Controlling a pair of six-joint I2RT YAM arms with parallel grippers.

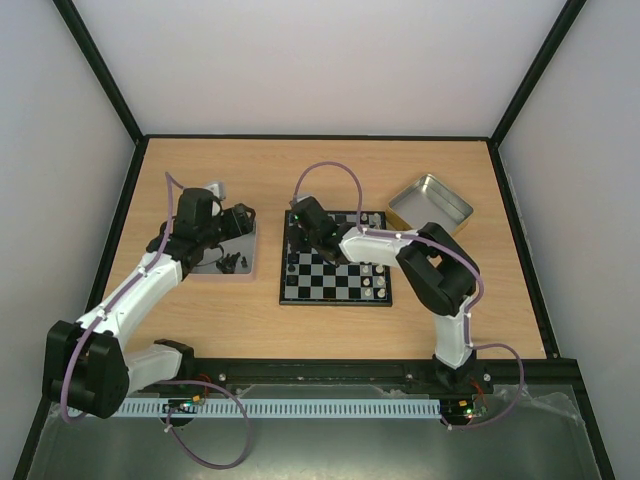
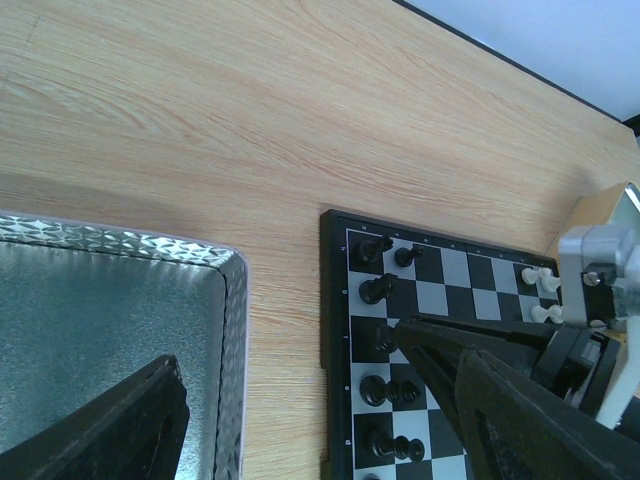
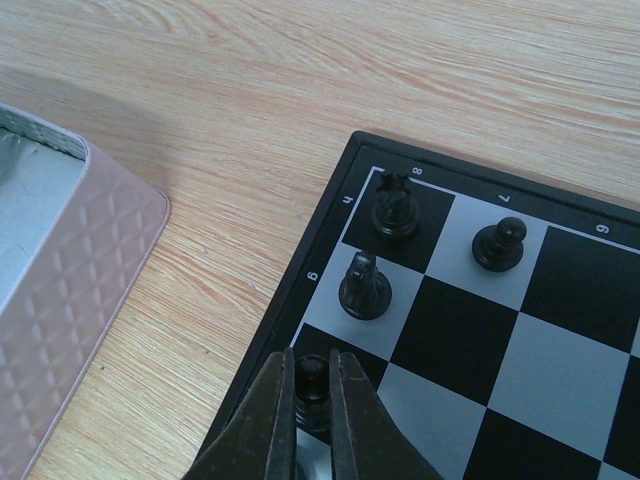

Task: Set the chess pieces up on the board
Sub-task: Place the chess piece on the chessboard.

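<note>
Clamping a black piece (image 3: pixel 311 378) onto an edge square of the board (image 3: pixel 450 330), the right pincer (image 3: pixel 312 400) has three more chess pieces (image 3: pixel 397 205) standing just beyond its tips, and others line that same side, so black's ranks look largely filled. The left pincer (image 2: pixel 285 350), jaws wide apart and empty, hangs over the tray (image 2: pixel 120 243), where a few dark pieces (image 1: pixel 232 263) beneath it seem left to move.

Chess piece (image 3: pixel 310 376) half behind tool (image 3: pixel 312 354)

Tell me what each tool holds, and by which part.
Right tool pinches a black chess piece by its top. Left tool holds nothing.
</note>
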